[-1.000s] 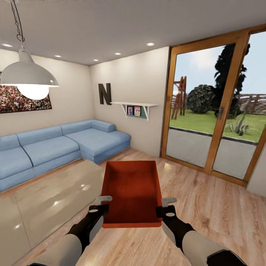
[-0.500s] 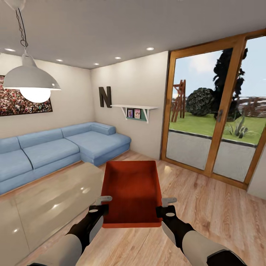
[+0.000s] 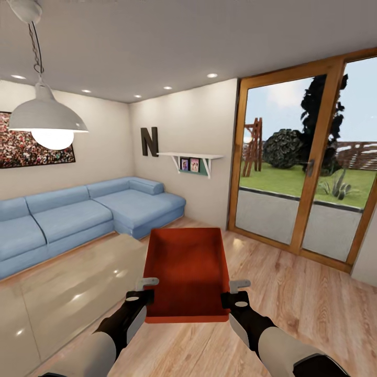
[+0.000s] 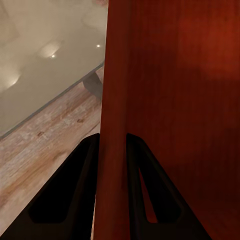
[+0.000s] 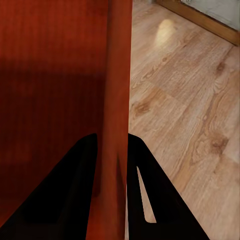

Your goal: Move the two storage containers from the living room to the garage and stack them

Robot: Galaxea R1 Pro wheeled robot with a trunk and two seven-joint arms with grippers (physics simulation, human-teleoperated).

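Robot's got one storage container (image 3: pixel 187 272) up off the wood floor (image 3: pixel 293 293), left gripper (image 3: pixel 141 296) and right gripper (image 3: pixel 235 297) each pinching a side wall between their fingers.

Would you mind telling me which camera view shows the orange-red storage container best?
The head view: the whole storage container shows there, open top up, held between the left gripper and right gripper. Each wrist view gives just one side wall close up, clamped between gripper fingers.
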